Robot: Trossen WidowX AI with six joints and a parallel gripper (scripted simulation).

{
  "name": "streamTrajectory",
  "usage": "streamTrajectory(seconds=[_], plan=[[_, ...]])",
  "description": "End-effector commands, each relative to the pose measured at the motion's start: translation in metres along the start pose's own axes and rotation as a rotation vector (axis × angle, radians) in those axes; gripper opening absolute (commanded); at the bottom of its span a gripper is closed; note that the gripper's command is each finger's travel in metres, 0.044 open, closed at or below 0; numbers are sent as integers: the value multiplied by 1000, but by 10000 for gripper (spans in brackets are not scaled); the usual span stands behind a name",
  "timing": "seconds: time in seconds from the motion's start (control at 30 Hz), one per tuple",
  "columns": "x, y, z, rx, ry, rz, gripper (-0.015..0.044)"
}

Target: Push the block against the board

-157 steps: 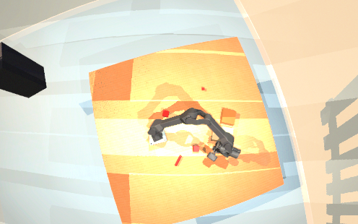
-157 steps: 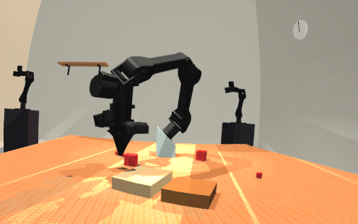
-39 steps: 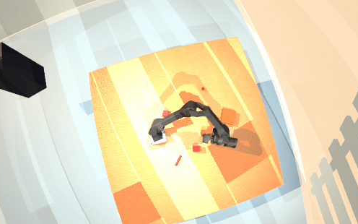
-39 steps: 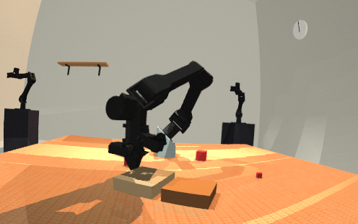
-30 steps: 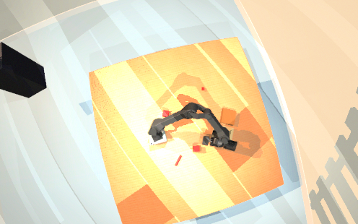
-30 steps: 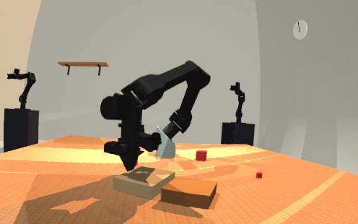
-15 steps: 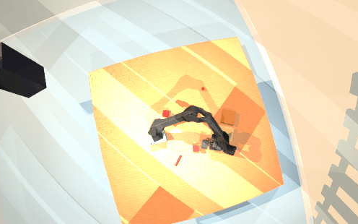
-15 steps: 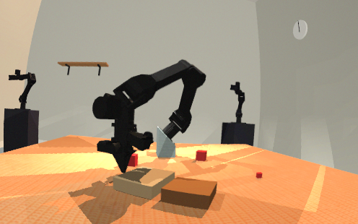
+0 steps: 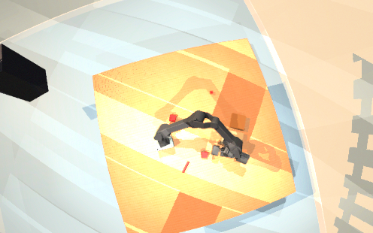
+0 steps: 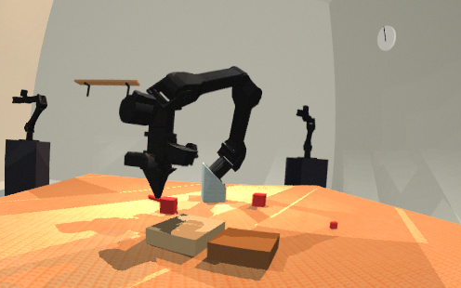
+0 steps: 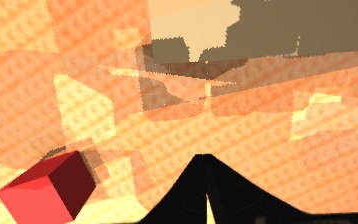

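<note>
The beige square block [image 10: 184,232] [image 11: 190,25] lies flat on the orange table. The brown board [image 10: 244,246] [image 9: 238,121] lies right beside it in the exterior view; its near corner meets the block's side, and I cannot tell if a whole side touches. In the top view I cannot make the block out. My gripper [image 10: 157,195] [image 11: 202,161] [image 9: 216,150] is shut and empty. Its tip is low, just above the table. It stands clear of the block, on the arm-base side. A red cube [image 10: 168,204] [image 11: 45,192] [image 9: 204,154] sits close beside the fingertips.
A pale blue wedge [image 10: 213,186] [image 9: 165,146] stands by the arm's base. A second red cube [image 10: 259,200] [image 9: 173,117], a tiny red cube [image 10: 333,225] [image 9: 211,92] and a thin red stick [image 9: 185,167] lie scattered on the table.
</note>
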State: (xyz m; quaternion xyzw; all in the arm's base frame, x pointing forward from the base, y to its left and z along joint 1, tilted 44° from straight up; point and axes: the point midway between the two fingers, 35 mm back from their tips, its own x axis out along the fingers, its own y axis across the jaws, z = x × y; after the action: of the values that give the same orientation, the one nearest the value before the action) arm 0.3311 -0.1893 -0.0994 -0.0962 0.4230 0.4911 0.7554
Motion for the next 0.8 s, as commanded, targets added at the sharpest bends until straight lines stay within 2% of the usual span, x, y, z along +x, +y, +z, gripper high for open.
streamTrajectory(seconds=[0.0, 0.3, 0.43, 0.6, 0.77], plan=[[0, -15, 3, 10, 1, -1, 0], [0, -64, 21, 22, 5, 3, 0], [3, -69, 25, 19, 4, 4, 0], [53, -69, 25, 18, 2, 5, 0], [56, -69, 25, 18, 2, 5, 0]])
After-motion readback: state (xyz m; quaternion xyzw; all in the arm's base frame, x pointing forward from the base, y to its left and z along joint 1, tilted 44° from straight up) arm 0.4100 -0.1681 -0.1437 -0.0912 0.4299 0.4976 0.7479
